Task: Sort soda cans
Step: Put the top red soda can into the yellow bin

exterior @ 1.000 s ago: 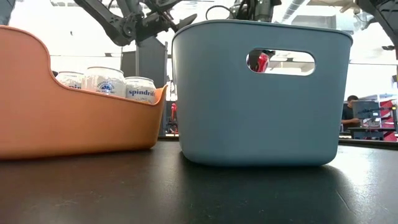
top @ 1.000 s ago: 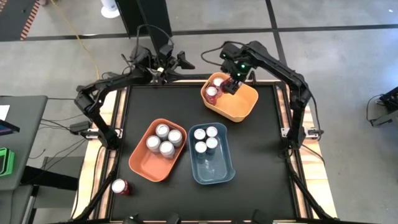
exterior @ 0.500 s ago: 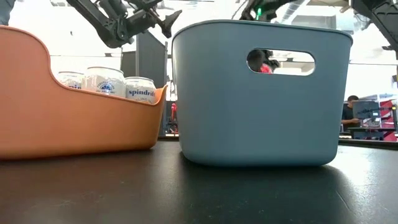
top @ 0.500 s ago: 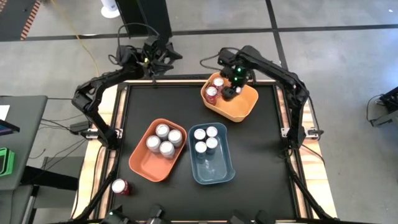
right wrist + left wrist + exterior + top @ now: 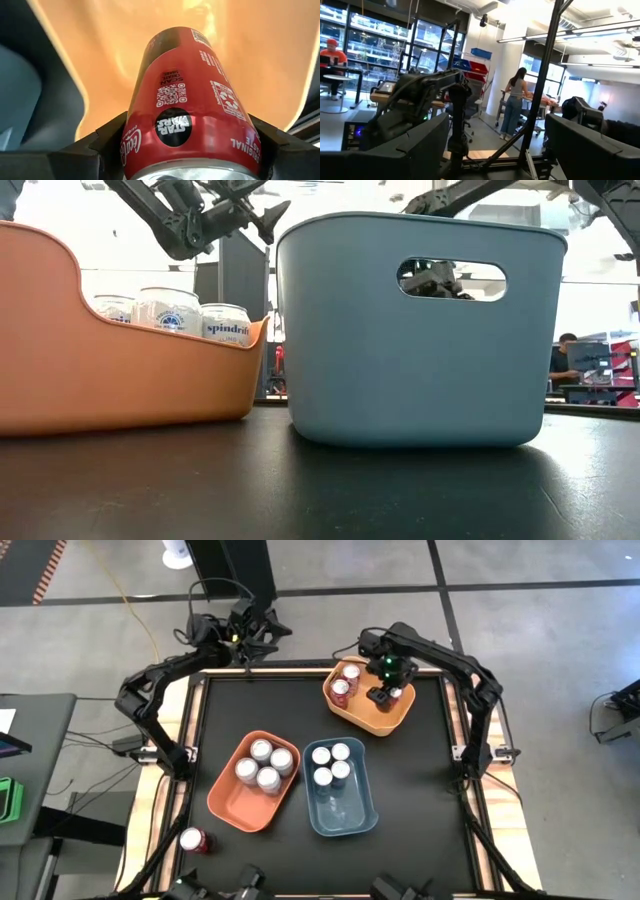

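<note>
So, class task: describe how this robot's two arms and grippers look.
Both arms are dark, jointed and slender, with black cables looping off them. The right gripper has a green light glowing just above it. The left gripper has broad, matte black fingers.

A black bench (image 5: 410,790) carries three plastic bins: a yellow-orange bin (image 5: 398,718) near its far edge, an orange bin (image 5: 232,805) toward the left, and a blue bin (image 5: 352,816) just beside it at the middle. In the low view the blue bin's wall has an oval handle slot (image 5: 451,280). Beyond the bench, a person (image 5: 512,102) stands in the room and another person (image 5: 328,56) sits at a desk.
</note>
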`<action>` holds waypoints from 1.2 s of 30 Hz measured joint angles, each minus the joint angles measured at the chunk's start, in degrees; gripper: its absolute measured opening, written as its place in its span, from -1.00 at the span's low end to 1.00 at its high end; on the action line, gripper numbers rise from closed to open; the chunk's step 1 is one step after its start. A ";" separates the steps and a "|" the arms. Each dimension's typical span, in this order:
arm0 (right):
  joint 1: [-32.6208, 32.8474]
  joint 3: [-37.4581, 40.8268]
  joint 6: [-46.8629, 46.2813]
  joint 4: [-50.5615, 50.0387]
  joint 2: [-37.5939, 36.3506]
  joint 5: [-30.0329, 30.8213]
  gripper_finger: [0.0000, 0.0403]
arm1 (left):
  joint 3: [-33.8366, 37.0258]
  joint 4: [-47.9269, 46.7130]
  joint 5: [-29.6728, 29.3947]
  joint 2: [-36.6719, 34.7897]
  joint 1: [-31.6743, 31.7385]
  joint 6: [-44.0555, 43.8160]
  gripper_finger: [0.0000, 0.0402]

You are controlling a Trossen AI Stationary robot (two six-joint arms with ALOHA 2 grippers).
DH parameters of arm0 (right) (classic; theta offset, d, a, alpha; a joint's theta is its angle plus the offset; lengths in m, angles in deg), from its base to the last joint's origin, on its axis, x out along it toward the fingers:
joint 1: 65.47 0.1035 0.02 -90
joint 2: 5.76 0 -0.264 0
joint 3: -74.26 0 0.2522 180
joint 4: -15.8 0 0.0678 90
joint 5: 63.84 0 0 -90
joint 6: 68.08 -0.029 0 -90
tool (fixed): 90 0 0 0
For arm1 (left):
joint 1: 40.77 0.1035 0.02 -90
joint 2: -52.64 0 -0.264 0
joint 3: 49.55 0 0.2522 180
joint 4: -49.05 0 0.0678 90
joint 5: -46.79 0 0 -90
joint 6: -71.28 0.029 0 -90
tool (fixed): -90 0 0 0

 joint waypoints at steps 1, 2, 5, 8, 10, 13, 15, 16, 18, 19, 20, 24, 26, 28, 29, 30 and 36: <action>-0.31 0.15 -0.11 0.31 0.32 0.44 0.49 | 0.00 0.00 -0.06 0.00 0.00 0.00 0.61; -0.66 0.28 -0.26 0.97 0.48 0.93 0.49 | 0.00 0.00 -0.07 0.00 0.00 0.00 0.61; -1.68 0.77 -0.41 3.98 0.46 1.36 0.49 | 0.00 0.05 -0.12 0.00 0.00 0.00 0.61; -2.04 0.90 -0.75 5.55 0.48 1.54 0.49 | 0.00 0.04 -0.20 0.00 -0.02 0.00 0.61; -2.45 0.90 -0.88 5.53 0.47 1.48 0.49 | 0.00 0.01 -0.28 0.00 -0.04 0.00 0.61; -2.46 0.90 -0.93 5.35 0.46 1.49 0.49 | 0.00 0.00 -0.31 0.00 -0.04 -0.20 0.61; -2.27 0.87 -1.25 5.50 0.71 1.47 0.49 | 0.00 0.00 -0.33 0.00 -0.04 -0.15 0.61; -2.06 0.82 -1.45 5.46 1.15 1.48 0.49 | 0.00 -0.02 -0.33 0.00 -0.04 -0.15 0.61; -1.93 0.86 -1.45 5.60 2.30 1.46 0.49 | 0.00 -0.02 -0.35 0.00 -0.07 -0.13 0.61; -1.56 0.92 -1.40 6.37 2.99 1.42 0.49 | 0.00 -0.02 -0.35 0.00 -0.10 -0.13 0.61; -1.27 0.92 -1.19 7.29 3.46 1.45 0.49 | 0.00 -0.04 -0.35 0.00 -0.13 -0.13 0.61; -0.86 0.74 -0.80 9.61 5.02 1.15 0.49 | 0.00 -0.04 -0.37 0.00 -0.31 -0.15 0.61; -0.92 0.74 -0.62 9.82 6.28 0.98 0.49 | 0.00 -0.07 -0.37 0.00 -0.37 -0.15 0.61; -0.95 0.65 -0.29 10.31 7.47 0.90 0.49 | 0.00 -0.09 -0.37 0.00 -0.41 -0.15 0.61; -0.95 0.28 -0.15 10.36 7.99 0.87 0.49 | 0.00 -0.10 -0.37 0.00 -0.44 -0.15 0.61; -0.95 0.01 0.03 10.37 8.33 0.74 0.49 | 0.00 -0.13 -0.37 0.00 -0.44 -0.17 0.61; -0.71 -2.57 1.61 11.01 10.50 0.56 0.49 | -0.02 -0.17 -0.37 0.00 -0.44 -0.31 0.61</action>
